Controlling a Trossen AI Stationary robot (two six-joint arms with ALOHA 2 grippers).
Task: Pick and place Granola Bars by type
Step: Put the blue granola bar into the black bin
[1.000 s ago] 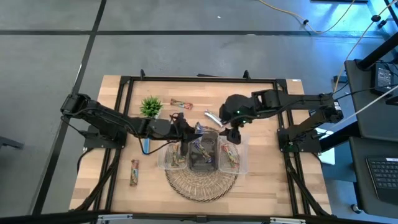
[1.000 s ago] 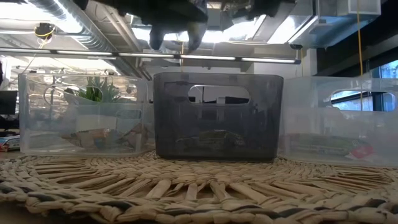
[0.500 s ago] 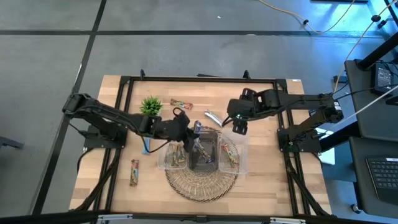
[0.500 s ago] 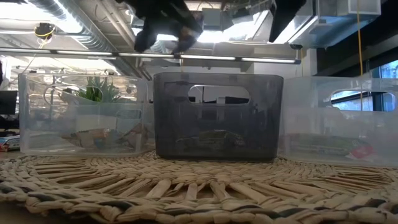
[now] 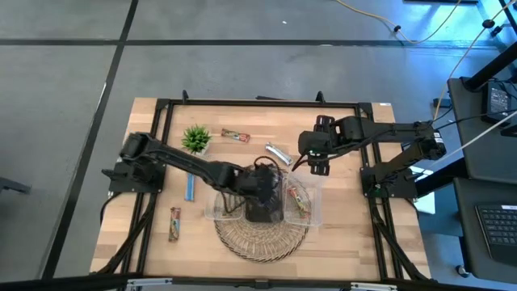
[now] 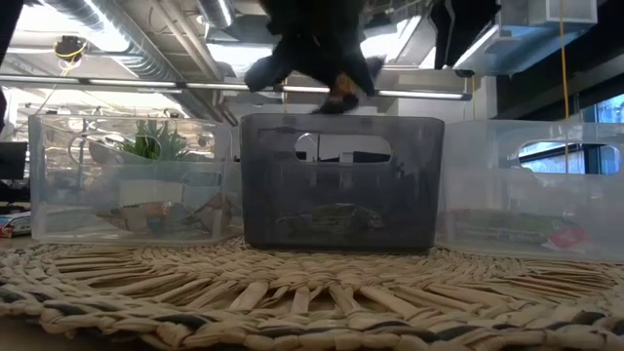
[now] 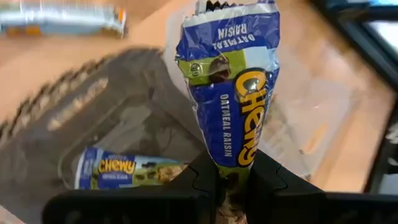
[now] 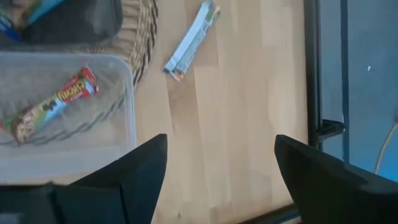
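My left gripper hangs over the dark middle bin, shut on a blue granola bar. Another blue bar lies on that bin's floor. My right gripper is open above the table, just beyond the right clear bin, in which a red bar lies. Flat on the table lie a silver bar, a red-brown bar, a blue bar and a tan bar. In the low view the left gripper shows above the dark bin. My left gripper pinches the blue bar by one end between its two fingers, which lie along the bar. The fingers come slanting down from the table's left. The bar is lifted clear and sticks out past the fingertips toward the dark bin's floor.
The three bins stand side by side on a round wicker mat, the left clear bin holding several bars. A small green potted plant stands near the far left. Bare wood lies to the right of the bins.
My left gripper has carried the blue bar toward the table's right, from over the left clear bin's edge to above the dark bin, the arm stretching out. My right gripper has drawn back from over the right clear bin toward the far edge.
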